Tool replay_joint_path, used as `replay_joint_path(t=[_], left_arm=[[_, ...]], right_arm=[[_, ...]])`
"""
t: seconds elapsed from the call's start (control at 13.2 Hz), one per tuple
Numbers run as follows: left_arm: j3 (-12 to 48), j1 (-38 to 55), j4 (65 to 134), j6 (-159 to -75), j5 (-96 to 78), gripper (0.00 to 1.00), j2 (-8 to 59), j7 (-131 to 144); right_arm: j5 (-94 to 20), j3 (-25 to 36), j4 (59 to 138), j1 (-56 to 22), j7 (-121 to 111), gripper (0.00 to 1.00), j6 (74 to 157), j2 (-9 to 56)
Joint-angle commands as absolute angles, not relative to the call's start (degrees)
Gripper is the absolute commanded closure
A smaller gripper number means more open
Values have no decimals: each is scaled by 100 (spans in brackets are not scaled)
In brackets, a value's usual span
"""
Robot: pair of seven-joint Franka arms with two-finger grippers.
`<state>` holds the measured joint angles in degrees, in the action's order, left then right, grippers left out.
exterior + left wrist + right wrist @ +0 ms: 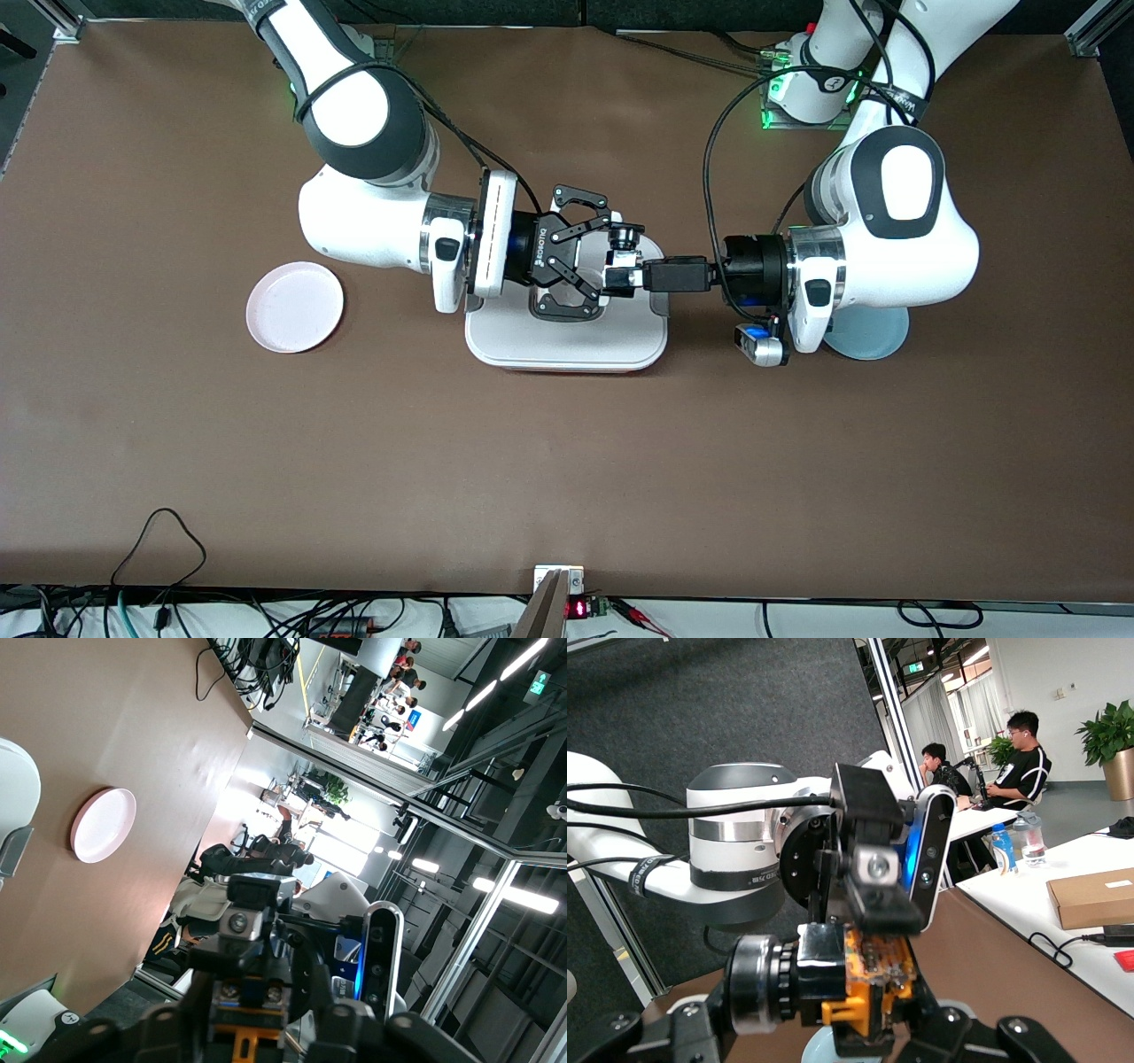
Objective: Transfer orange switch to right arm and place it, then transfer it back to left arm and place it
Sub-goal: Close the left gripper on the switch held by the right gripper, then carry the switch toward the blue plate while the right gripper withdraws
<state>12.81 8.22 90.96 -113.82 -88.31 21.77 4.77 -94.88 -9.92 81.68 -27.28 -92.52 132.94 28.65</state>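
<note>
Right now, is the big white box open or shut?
Shut. The box has its lid on flat; both grippers meet above it.

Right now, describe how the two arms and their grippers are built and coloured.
Both arms are glossy white with dark grey joint covers and silver wrist rings. Black cables loop along each. The right gripper is a black open linkage with white lettering, mounted on a flat white plate with a blue ring. The left gripper is a slim black block; a small silver camera with a blue light hangs beside its wrist. Green lights glow at the bases.
</note>
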Motion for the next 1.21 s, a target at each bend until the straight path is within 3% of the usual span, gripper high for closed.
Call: replay_joint_path(t=[0.0, 0.23, 0.45, 0.53, 0.61, 1.14], left_arm=[[1274, 879, 8982, -11443, -8939, 71, 2224, 439], [1274, 879, 9009, -11426, -8930, 95, 2215, 439], [1274, 870, 9018, -11426, -8930, 98, 2215, 431], [1274, 870, 9018, -11417, -8930, 98, 2215, 431], [1266, 870, 9018, -11417, -8921, 98, 2224, 431], [1266, 809, 9035, -11321, -8860, 97, 2224, 387]], right_arm=[[-9562, -1028, 8033, -2769, -9211, 68, 13421, 2936], [-9580, -1028, 8033, -2786, -9211, 67, 13421, 2936], [-9589, -1028, 8033, -2786, -9211, 65, 13421, 2936], [-9606, -1028, 8042, -2786, -9150, 47, 13412, 2936], [-9598, -1028, 8059, -2786, -9019, 0, 13412, 2927], [-9580, -1028, 8060, -2760, -8868, 0, 13412, 2909]])
